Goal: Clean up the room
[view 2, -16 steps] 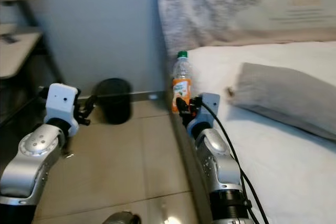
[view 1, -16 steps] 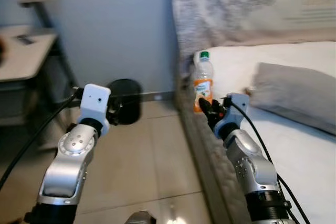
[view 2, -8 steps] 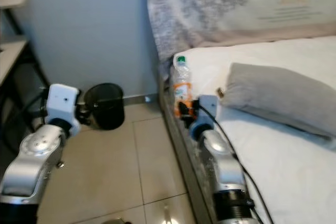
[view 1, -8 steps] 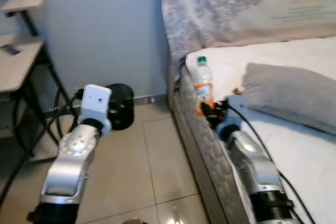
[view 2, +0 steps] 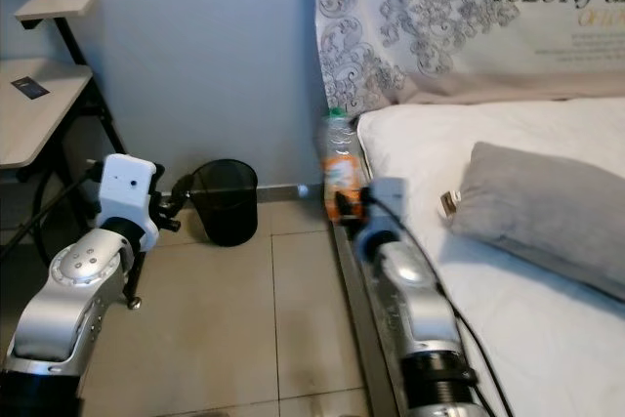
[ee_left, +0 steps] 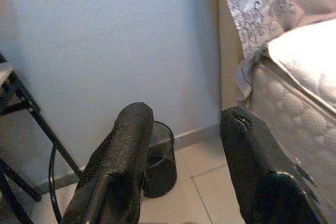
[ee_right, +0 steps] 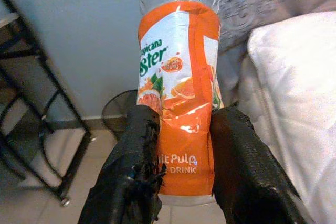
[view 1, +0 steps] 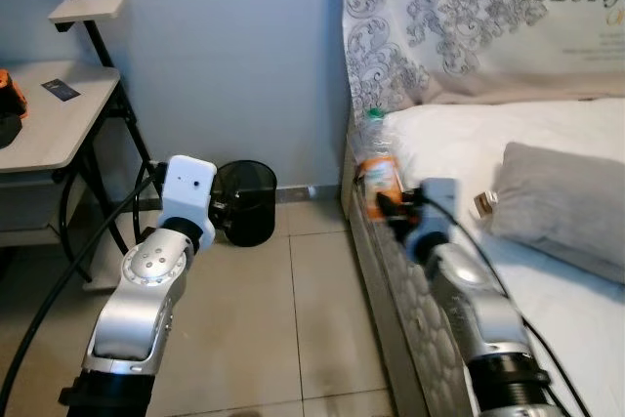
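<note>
Gripping the bottle (ee_right: 181, 124) tight in my right hand (ee_right: 184, 182) at the bed (view 1: 547, 271) edge; left hand (ee_left: 184, 182) open, empty; I'd swing it gently to the bin (view 1: 246, 204); squeeze lightly, it's crumpling.

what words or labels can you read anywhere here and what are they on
"COLORFU", cut off at the frame edge: large letters on the patterned headboard cover.
"opicana", "ster", "it Pul", "DRINK": partial words on the orange label of the bottle held in the right end effector.
Smaller line under the headboard lettering: too blurred to read.
</note>
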Motion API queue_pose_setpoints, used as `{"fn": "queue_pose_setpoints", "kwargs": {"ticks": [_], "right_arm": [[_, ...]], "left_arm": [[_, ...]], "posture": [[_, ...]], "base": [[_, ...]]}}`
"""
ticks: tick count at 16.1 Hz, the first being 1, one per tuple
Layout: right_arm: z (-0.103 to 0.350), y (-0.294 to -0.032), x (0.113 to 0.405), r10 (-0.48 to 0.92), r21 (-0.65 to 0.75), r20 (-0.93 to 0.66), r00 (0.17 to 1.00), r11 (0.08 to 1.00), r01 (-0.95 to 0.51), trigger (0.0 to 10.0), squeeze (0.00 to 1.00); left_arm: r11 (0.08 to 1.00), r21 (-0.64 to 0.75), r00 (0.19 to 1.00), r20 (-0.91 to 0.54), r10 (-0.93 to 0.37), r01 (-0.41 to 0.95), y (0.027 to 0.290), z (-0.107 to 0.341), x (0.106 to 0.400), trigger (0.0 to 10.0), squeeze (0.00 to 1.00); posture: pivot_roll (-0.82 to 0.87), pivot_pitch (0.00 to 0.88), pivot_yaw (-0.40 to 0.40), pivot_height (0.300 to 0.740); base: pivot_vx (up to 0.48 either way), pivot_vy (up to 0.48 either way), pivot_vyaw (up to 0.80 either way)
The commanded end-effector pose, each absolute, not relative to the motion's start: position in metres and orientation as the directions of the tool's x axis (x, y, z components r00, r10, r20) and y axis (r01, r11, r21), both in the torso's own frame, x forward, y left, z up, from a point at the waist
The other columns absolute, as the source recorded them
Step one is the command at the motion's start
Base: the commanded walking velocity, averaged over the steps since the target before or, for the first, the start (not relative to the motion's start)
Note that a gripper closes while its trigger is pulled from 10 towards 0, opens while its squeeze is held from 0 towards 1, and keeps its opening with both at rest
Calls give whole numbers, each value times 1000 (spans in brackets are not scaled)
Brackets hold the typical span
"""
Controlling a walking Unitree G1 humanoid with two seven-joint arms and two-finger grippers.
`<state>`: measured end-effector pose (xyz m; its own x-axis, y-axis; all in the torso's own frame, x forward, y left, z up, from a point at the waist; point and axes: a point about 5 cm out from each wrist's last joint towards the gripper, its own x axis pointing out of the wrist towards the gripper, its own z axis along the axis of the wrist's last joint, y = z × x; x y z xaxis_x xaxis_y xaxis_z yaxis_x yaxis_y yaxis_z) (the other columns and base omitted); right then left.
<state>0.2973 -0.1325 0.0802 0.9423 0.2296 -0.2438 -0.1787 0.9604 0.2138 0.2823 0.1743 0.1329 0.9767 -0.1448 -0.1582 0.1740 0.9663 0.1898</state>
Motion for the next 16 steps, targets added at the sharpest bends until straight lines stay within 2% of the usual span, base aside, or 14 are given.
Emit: {"fn": "queue_pose_setpoints", "kwargs": {"ticks": [1,16], "right_arm": [[86,-123,300,254,216,-219,942,954,-207,10000,0],[83,-124,301,231,207,-228,946,961,-185,10000,0]], "left_arm": [[963,214,980,-145,-133,163,180,137,283,10000,0],[969,193,981,-146,-126,154,182,137,282,10000,0]], "posture": [[-22,0,3,740],[-10,0,-12,740]], "base": [[322,0,0],[321,0,0]]}}
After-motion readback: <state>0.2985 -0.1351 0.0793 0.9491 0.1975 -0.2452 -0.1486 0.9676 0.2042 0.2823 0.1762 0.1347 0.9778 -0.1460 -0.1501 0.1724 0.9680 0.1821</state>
